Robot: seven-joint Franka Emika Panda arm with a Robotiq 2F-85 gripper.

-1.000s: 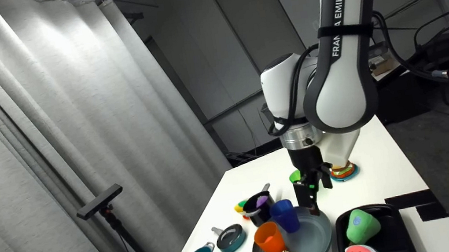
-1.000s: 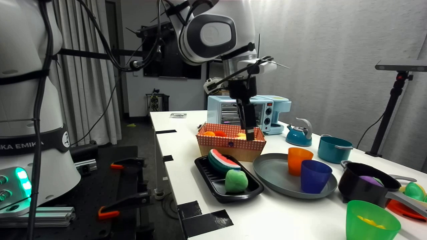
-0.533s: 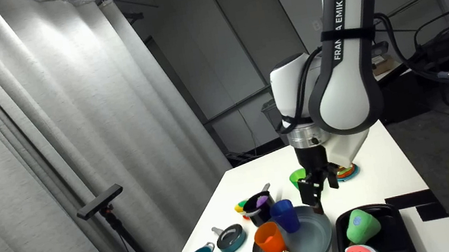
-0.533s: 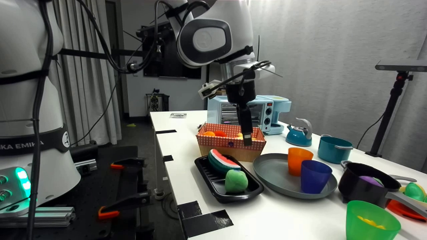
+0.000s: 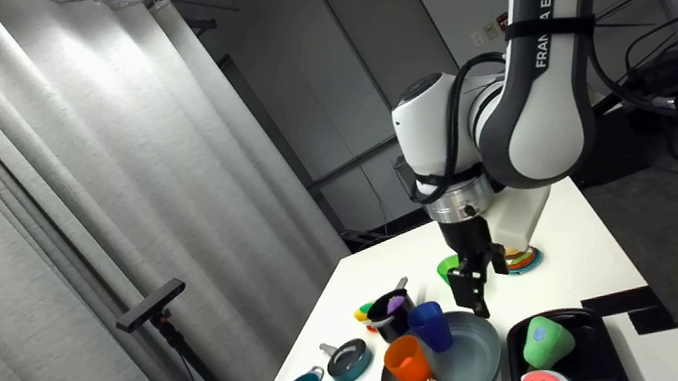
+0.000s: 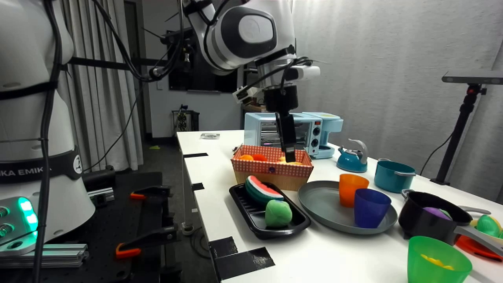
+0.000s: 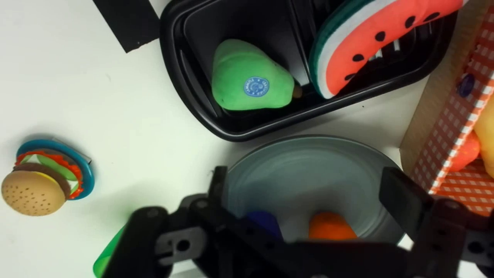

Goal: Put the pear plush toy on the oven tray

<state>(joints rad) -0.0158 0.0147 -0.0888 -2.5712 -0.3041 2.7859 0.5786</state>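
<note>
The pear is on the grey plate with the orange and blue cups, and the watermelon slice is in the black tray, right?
The pear isn't on the grey plate; it lies in the black tray, as the wrist view shows. The orange cup and blue cup are, and the watermelon slice is in the tray.

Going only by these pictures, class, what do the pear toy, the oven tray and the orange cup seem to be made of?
Pear toy: probably matte stuffed fabric; its surface is dull and softly rounded.
Oven tray: smooth, shiny black, glinting at the rim; coated metal or plastic, unclear.
Orange cup: smooth, low-shine, likely plastic, judging by its thin, plain wall.
</note>
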